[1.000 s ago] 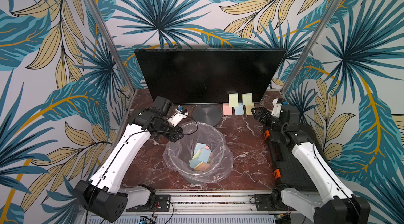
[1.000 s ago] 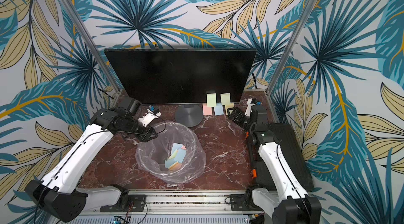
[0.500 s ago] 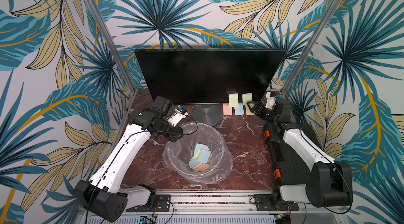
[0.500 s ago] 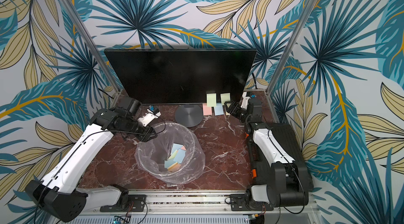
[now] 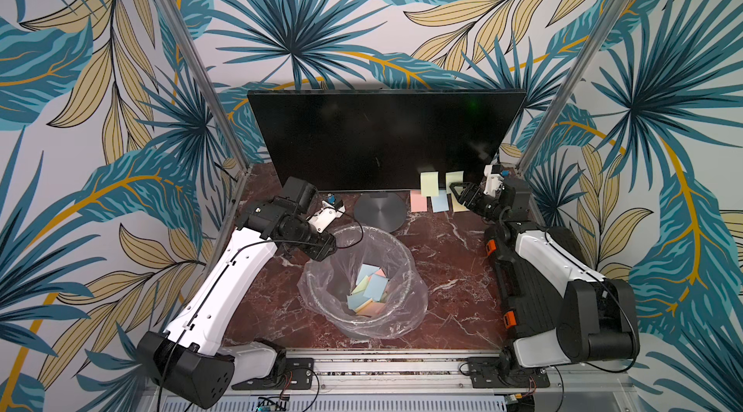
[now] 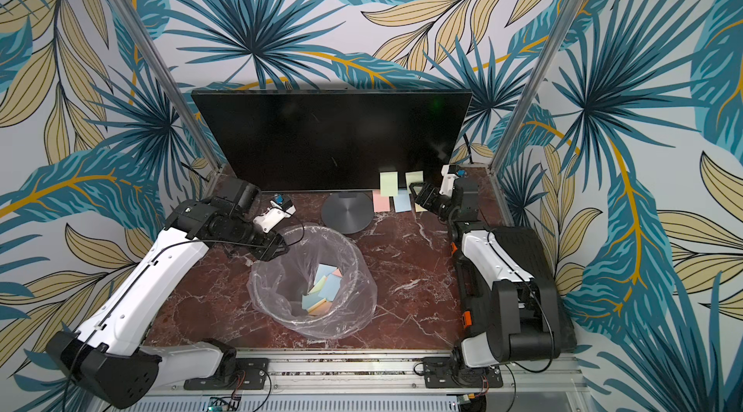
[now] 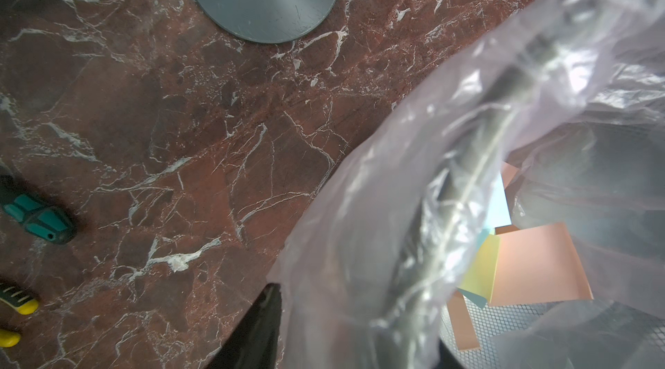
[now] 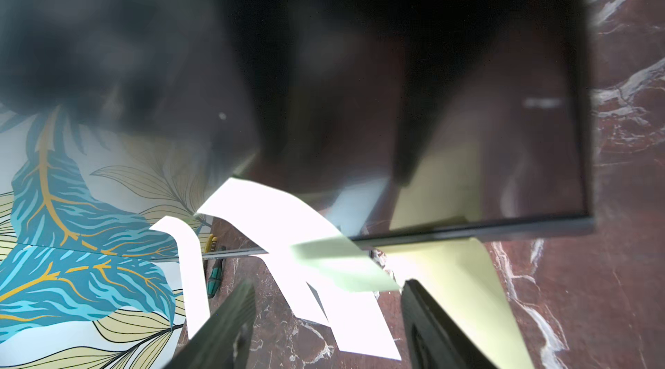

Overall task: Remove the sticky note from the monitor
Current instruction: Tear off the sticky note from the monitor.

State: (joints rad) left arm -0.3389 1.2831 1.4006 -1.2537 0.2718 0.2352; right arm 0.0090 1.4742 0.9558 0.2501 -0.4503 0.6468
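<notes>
My right claw [image 5: 457,189] stands with jaws apart at the lower right corner of the monitor [image 5: 382,136]. A pale sticky note [image 8: 342,266] lies in the gap between them, not pinched, among other notes [image 5: 428,184] along the screen's bottom edge. My left claw [image 5: 321,251] hangs at the rim of the plastic-lined bin [image 5: 412,269]; I cannot tell whether it grips anything.

Right tool [image 5: 456,191] reaches forward, jaws apart; left arm [image 5: 225,281] bent.
</notes>
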